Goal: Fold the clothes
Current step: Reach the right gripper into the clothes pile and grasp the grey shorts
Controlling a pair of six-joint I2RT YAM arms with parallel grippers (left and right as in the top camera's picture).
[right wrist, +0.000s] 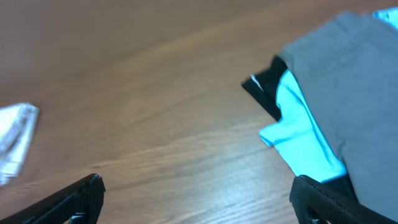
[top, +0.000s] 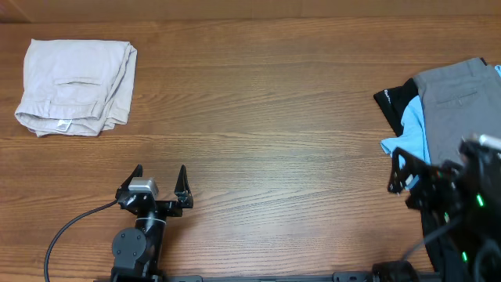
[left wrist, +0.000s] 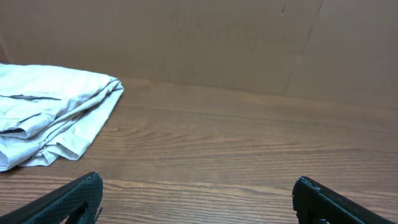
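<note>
The grey shorts [top: 458,102] lie on top of a pile at the table's right edge, pocket slit up; in the right wrist view the grey shorts [right wrist: 354,93] fill the upper right. My right gripper [top: 398,171] is open just in front of the pile's near left corner. In its own view the right gripper [right wrist: 199,182] holds nothing, and its right finger sits by the blue shirt's edge. My left gripper [top: 160,174] stands open over bare wood at the front left, and its own view shows the left gripper [left wrist: 198,182] holding nothing.
Under the grey shorts lie a light blue T-shirt [top: 412,129] and a black garment [top: 395,100]. Folded beige shorts [top: 74,86] rest at the back left, also seen as beige shorts [left wrist: 50,115]. A cardboard wall [left wrist: 249,43] backs the table.
</note>
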